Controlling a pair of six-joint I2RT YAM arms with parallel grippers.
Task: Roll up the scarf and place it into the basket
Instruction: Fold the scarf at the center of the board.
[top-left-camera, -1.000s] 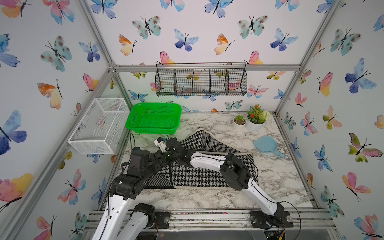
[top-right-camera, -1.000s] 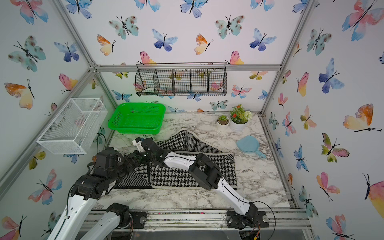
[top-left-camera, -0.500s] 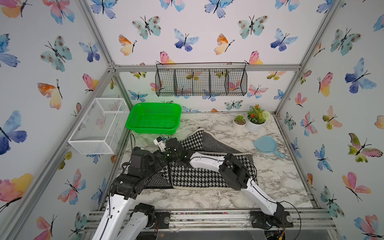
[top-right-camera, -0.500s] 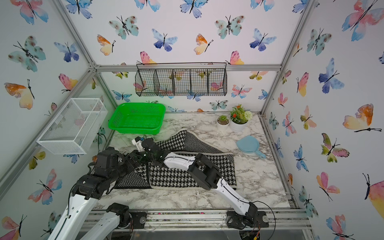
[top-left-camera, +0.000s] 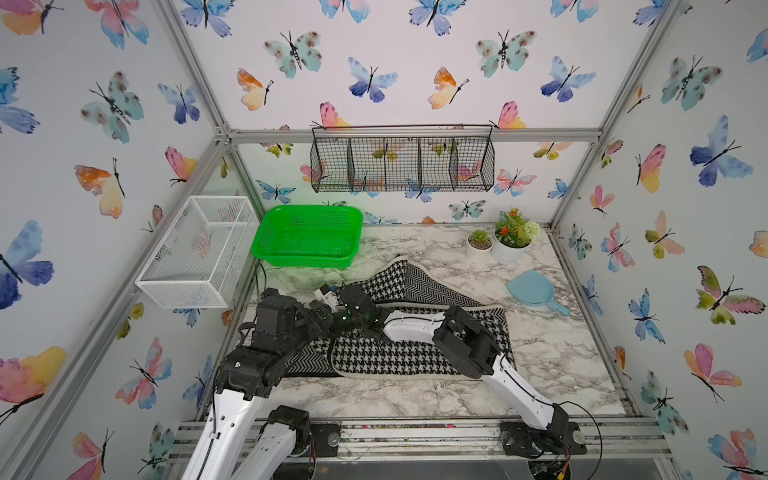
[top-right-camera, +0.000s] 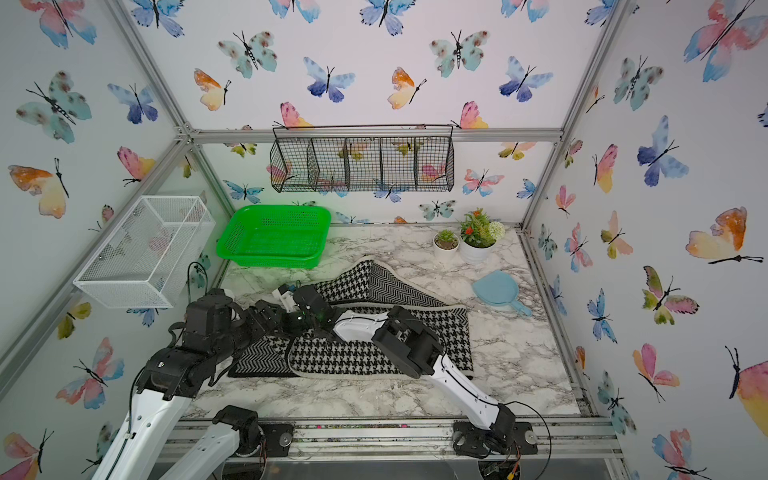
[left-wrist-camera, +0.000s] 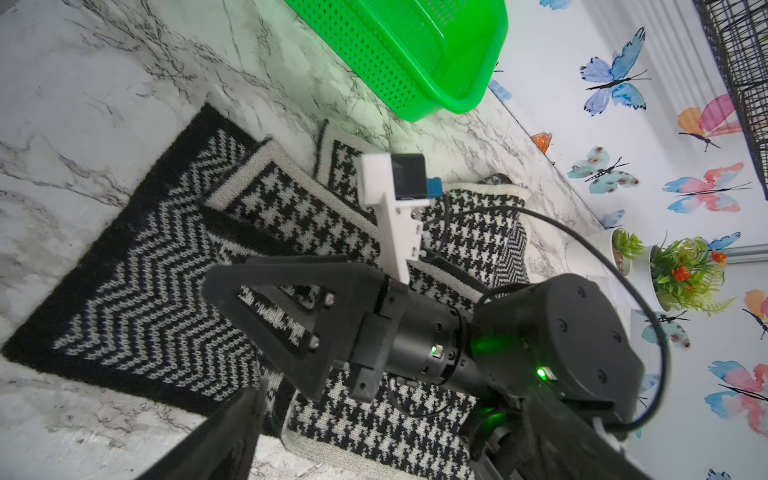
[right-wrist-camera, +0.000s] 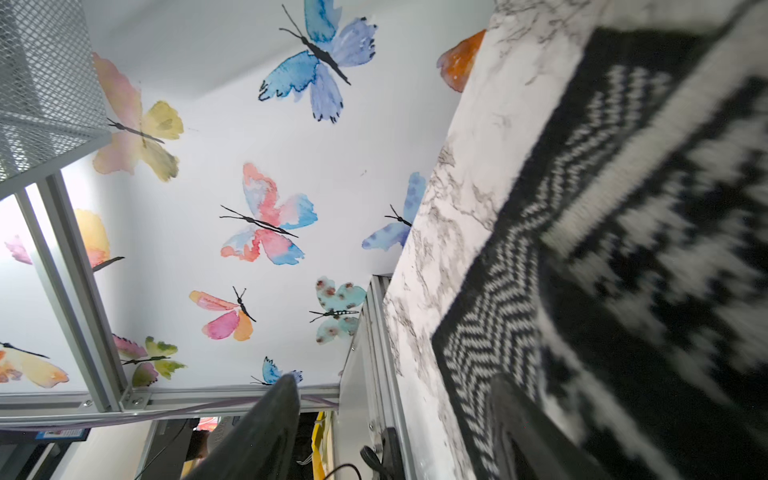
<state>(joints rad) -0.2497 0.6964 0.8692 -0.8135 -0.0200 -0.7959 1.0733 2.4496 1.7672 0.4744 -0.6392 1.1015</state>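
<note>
The right gripper (right-wrist-camera: 395, 386) is wide open and holds nothing. In the right wrist view one finger (right-wrist-camera: 523, 428) is down by the scarf (right-wrist-camera: 623, 249). I cannot tell if it touches. The other finger (right-wrist-camera: 266, 424) has the metal frame and things outside it behind it. The left gripper (top-left-camera: 320, 312) is wide open too, with nothing in it. The two grippers are close together, over the left end of the scarf.

The scarf (top-left-camera: 415, 357) lies on the table (top-left-camera: 415, 399). It is black and white, with zigzags on one side and checks on the other. It is flat, not rolled. At the left end a check part lies folded on top of a zigzag part. One strip runs along the front, and a second strip lies behind it, nearer the back.

The basket (top-left-camera: 307, 259) sits at the back left of the table. It is near the scarf but not touching it. Two pots (top-left-camera: 480, 247) stand at the back right. A blue scoop (top-left-camera: 534, 291) lies near them, just beside the scarf.
</note>
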